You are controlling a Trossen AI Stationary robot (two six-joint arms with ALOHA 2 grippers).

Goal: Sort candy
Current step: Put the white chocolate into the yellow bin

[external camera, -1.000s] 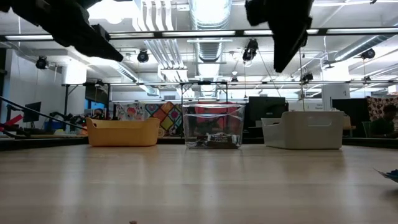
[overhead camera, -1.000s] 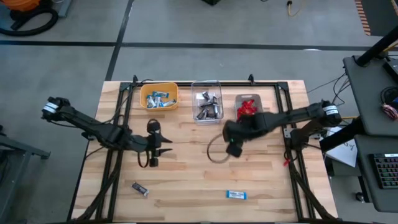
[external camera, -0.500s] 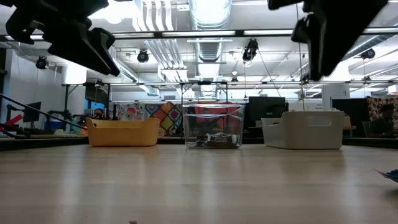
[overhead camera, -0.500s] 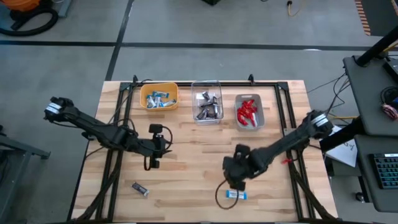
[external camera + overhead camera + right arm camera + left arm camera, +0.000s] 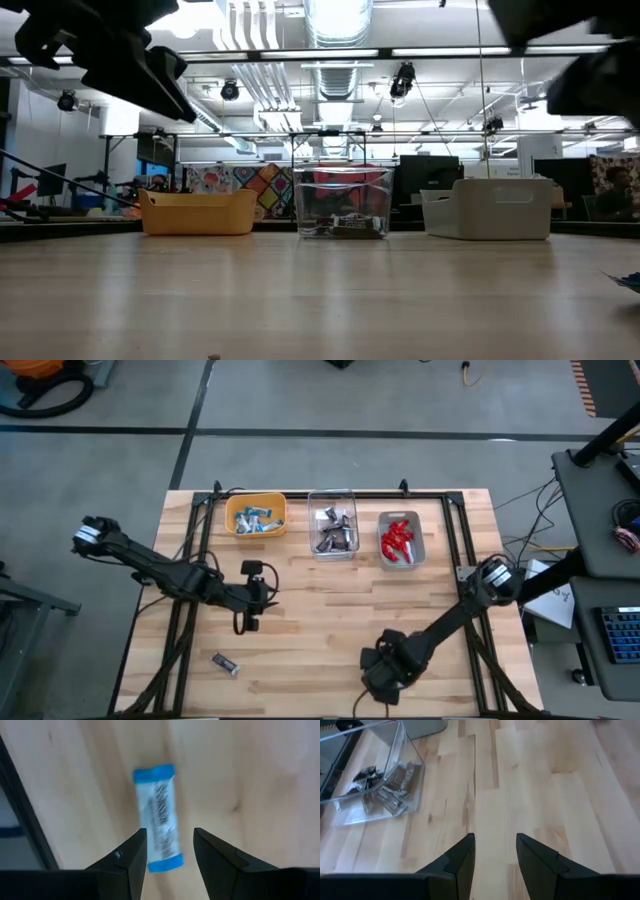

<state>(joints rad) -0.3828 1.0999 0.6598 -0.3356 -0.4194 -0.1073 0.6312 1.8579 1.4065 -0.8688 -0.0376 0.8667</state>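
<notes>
A blue-and-white candy point(image 5: 157, 832) lies flat on the wood near the table's near edge. My right gripper point(image 5: 170, 834) is open above it, with one finger on either side of the end nearest the camera. In the high view my right gripper point(image 5: 385, 675) hides this candy. A dark brown candy point(image 5: 225, 663) lies flat near the near-left corner. My left gripper point(image 5: 250, 600) is open over bare wood left of the table's middle, also seen in its own wrist view point(image 5: 495, 837).
Three bins stand in a row at the far edge: a yellow bin point(image 5: 256, 515) with blue-and-white candy, a clear bin point(image 5: 333, 525) with brown candy and a grey bin point(image 5: 401, 540) with red candy. Black frame rails run along the table's sides. Bare wood lies between the arms.
My right gripper has swung from beside the grey bin toward the table's near edge and now stands over the blue-and-white candy, covering it in the high view. The candy itself has not moved.
</notes>
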